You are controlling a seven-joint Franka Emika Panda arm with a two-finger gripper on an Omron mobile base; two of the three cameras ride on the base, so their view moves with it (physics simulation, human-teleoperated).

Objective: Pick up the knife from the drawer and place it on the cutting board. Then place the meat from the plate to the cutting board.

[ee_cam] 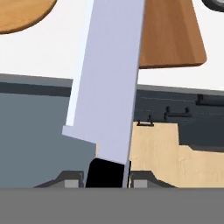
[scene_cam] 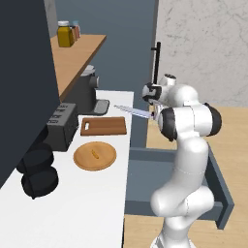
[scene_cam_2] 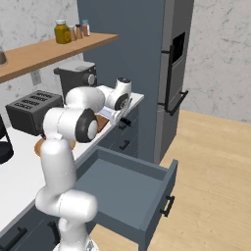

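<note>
On the left of the left base view I am seeing two dark pots (scene_cam: 36,169) sitting on the white worktop (scene_cam: 72,208), with a black toaster (scene_cam: 62,127) behind them. The plate (scene_cam: 95,155) is lying just right of the toaster, and the meat (scene_cam: 95,154) is resting at its middle. The board (scene_cam: 103,126) is lying just beyond the plate, apart from it, with nothing on it. A dark coffee machine (scene_cam: 91,92) is standing behind the board, and jars (scene_cam: 65,34) are sitting on the wooden shelf (scene_cam: 77,55) above.

Further right, I am holding the knife (scene_cam: 133,111) in the air: its pale blade is pointing left over the worktop's right edge, near the board's far right corner and not touching it. The jaws (scene_cam: 154,114) are clamped on the dark handle; in the hand view the handle (ee_cam: 107,173) is sitting between the two fingertips (ee_cam: 70,178), and the blade is reaching up across the worktop edge toward the board (ee_cam: 173,35).

Below the arm the drawer (scene_cam: 220,193) is standing pulled out. At the far right of the right base view the tall door (scene_cam_2: 169,73) with its black bar is standing closed.
</note>
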